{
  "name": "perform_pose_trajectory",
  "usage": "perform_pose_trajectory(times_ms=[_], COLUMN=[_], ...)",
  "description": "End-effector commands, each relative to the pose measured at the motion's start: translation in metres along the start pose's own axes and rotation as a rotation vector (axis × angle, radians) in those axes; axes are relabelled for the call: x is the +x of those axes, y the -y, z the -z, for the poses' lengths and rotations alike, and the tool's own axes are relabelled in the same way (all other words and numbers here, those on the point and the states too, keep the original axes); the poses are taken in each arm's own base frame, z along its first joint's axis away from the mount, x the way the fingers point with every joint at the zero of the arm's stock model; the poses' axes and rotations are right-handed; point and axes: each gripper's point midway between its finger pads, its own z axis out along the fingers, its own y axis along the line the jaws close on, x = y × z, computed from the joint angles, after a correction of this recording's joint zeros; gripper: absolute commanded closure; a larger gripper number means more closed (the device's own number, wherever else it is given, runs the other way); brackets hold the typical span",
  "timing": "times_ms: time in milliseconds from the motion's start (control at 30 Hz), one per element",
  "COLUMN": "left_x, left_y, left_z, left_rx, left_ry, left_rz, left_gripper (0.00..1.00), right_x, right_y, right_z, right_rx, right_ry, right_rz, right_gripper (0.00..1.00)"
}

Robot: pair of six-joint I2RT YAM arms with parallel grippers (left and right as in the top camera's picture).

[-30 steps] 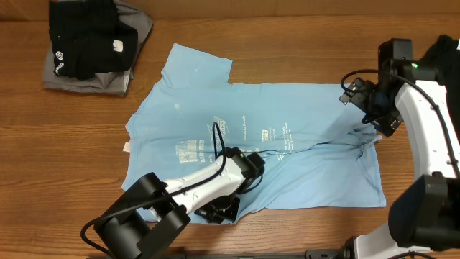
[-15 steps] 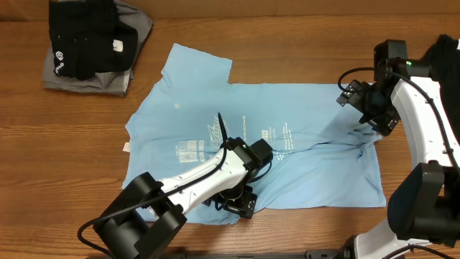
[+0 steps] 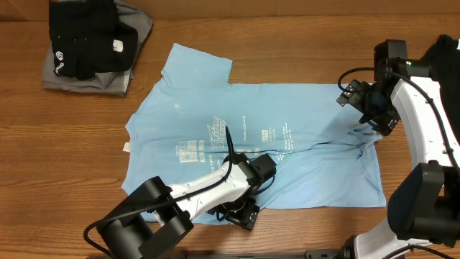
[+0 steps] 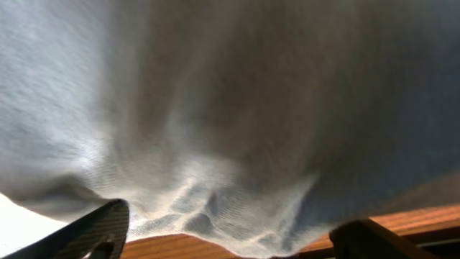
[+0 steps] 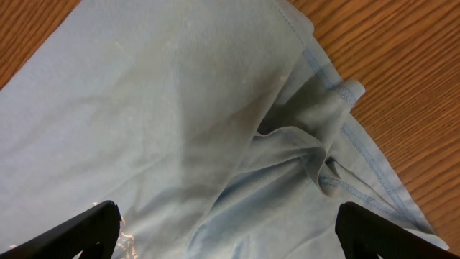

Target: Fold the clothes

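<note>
The blue shirt [image 3: 215, 101] lies spread on the bench [image 3: 65, 158], print side up, with some wrinkles at its right edge. The left jaws are at the near edge of the shirt and stand spread wide. Cloth fills the left wrist view and is blurred, so I cannot tell if it touches the fingers [image 4: 100, 226]. The right jaws hang over the wrinkled right edge, also spread wide, with nothing between them. A pile [image 3: 90, 47] of black and grey clothes sits at the far left, apart from the shirt.
</note>
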Motion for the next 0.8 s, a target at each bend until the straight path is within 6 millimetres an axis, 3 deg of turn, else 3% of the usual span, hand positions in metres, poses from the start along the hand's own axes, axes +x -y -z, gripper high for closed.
perform_pose_trajectory(times_ms=[0, 133, 233, 333, 367, 400, 500, 600, 700, 767], left_x=[-0.006, -0.006, -0.006, -0.006, -0.007, -0.007, -0.005, -0.012, -0.034, -0.059], left_y=[-0.01, -0.01, -0.01, -0.011, -0.011, -0.012, -0.021, -0.041, -0.052, -0.051], left_z=[-0.004, -0.005, -0.005, -0.005, -0.004, -0.004, 0.005, 0.034, 0.069, 0.092], left_rx=[-0.032, -0.033, -0.032, -0.033, -0.035, -0.041, -0.103, -0.239, -0.32, -0.318], left_ry=[0.011, 0.01, 0.011, 0.011, 0.013, 0.013, 0.01, 0.047, 0.146, 0.248], left_rz=[0.001, 0.0, 0.0, 0.001, 0.002, 0.002, 0.006, 0.05, 0.078, 0.075], left_gripper=[0.15, 0.24, 0.38, 0.65, 0.87, 0.96, 0.96, 0.96, 0.96, 0.96], right_x=[0.0, 0.001, 0.002, 0.002, 0.002, 0.002, 0.002, 0.001, 0.0, 0.0], right_y=[0.0, 0.001, 0.001, 0.001, 0.001, 0.001, 0.001, 0.001, 0.0, 0.0], right_z=[-0.003, -0.003, -0.003, -0.003, -0.003, -0.003, -0.003, -0.003, -0.003, -0.003], right_rx=[0.0, 0.002, 0.003, 0.003, 0.003, 0.003, 0.003, 0.002, -0.002, -0.002], right_ry=[-0.008, -0.012, -0.014, -0.013, -0.014, -0.014, -0.013, -0.013, -0.008, -0.008], right_rz=[0.001, 0.001, 0.001, 0.001, 0.001, 0.001, 0.001, 0.0, 0.0, 0.0], right_gripper=[0.0, 0.0, 0.0, 0.0, 0.0, 0.0, 0.0, 0.0, 0.0, 0.0])
